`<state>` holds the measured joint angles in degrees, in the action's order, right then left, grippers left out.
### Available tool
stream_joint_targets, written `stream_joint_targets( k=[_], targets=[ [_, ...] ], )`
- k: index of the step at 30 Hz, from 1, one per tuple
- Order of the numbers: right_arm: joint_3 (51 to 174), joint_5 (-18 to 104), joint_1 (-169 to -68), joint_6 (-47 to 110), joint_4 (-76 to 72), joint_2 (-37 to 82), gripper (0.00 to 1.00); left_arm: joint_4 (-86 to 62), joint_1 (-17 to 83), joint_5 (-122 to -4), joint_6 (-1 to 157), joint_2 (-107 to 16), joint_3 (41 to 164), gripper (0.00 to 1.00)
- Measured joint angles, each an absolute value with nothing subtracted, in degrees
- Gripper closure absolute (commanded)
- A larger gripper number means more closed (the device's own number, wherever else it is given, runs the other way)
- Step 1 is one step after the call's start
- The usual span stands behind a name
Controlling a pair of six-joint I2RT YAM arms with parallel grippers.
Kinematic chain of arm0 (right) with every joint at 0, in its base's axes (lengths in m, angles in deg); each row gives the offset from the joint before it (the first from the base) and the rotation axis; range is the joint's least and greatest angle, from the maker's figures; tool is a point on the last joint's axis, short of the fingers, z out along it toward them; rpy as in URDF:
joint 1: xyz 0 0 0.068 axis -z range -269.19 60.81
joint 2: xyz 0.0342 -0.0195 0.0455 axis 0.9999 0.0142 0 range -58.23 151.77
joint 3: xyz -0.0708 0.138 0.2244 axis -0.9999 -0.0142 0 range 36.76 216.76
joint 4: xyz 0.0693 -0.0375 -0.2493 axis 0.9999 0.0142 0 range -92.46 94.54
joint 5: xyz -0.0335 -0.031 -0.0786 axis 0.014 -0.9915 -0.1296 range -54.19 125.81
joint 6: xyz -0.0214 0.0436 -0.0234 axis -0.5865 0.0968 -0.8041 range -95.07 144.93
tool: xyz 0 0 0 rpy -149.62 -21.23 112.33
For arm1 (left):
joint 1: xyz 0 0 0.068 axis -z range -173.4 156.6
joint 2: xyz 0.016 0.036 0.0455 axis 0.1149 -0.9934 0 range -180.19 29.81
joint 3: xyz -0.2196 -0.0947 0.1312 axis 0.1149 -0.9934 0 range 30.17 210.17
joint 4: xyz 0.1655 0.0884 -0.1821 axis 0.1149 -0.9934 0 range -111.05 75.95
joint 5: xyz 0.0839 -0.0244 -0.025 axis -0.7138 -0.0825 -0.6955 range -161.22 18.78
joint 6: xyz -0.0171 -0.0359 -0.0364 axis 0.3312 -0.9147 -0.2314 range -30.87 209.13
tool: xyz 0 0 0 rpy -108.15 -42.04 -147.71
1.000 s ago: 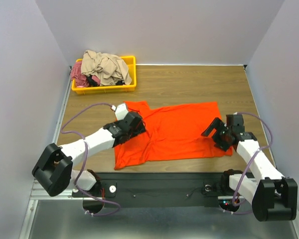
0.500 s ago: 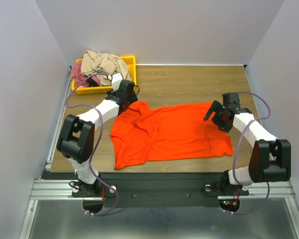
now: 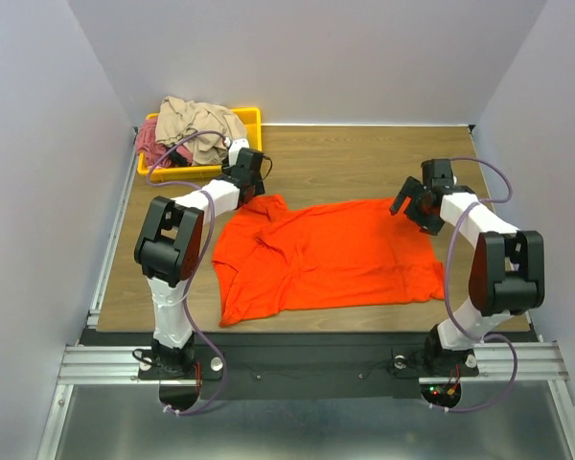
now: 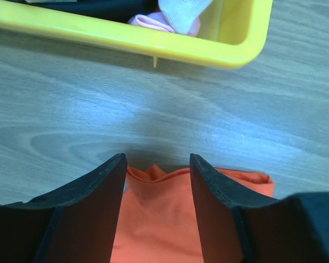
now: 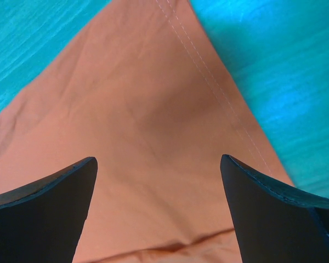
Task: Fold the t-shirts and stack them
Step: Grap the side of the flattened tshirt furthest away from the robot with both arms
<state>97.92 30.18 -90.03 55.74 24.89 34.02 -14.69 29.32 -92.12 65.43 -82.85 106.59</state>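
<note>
Both arms have reached farther out since a second ago. Left tool point(image 4: 157, 159), jaws apart but narrowed, straddles the far-left corner of the orange shirt point(image 3: 326, 254). Right tool point(image 5: 159, 159), released wide, hangs over its far-right corner. Shirt lies flat on the surface point(image 3: 364, 158).

yellow tray point(image 3: 254, 122), far corner, wooden table point(image 3: 364, 158)

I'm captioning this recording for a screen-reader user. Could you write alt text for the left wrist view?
The left gripper, its black fingers apart, points down at the rumpled edge of an orange shirt, which shows between them on a wooden table. Beyond it, a yellow tray holds pink cloth and pale cloth.
</note>
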Motion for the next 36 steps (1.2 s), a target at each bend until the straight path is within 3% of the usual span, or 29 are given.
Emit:
stream_joint_targets(
  k=[5, 13, 16, 18, 22, 36],
  targets=[
    [101.0, 30.0, -90.0, 55.3, 24.7, 39.3, 0.00, -14.7, 29.4, -90.2, 66.4, -82.9, 106.6, 0.55],
    [108.2, 28.2, -90.0, 53.5, 24.3, 46.2, 0.00, -15.1, 29.4, -89.3, 67.7, -83.2, 106.6, 0.49],
    [110.8, 27.1, -90.0, 53.0, 24.2, 48.4, 0.00, -15.2, 29.4, -89.3, 67.9, -84.1, 106.6, 0.51],
    [112.5, 26.7, -90.0, 52.7, 24.1, 50.1, 0.00, -15.2, 29.4, -89.2, 67.9, -85.0, 106.6, 0.60],
    [115.4, 26.0, -90.0, 51.8, 24.0, 53.4, 0.00, -15.1, 29.4, -89.2, 68.7, -86.7, 106.7, 1.00],
    [123.9, 21.2, -90.0, 50.0, 24.2, 60.2, 0.00, -14.2, 29.9, -88.4, 72.6, -86.1, 106.9, 1.00]
  ],
)
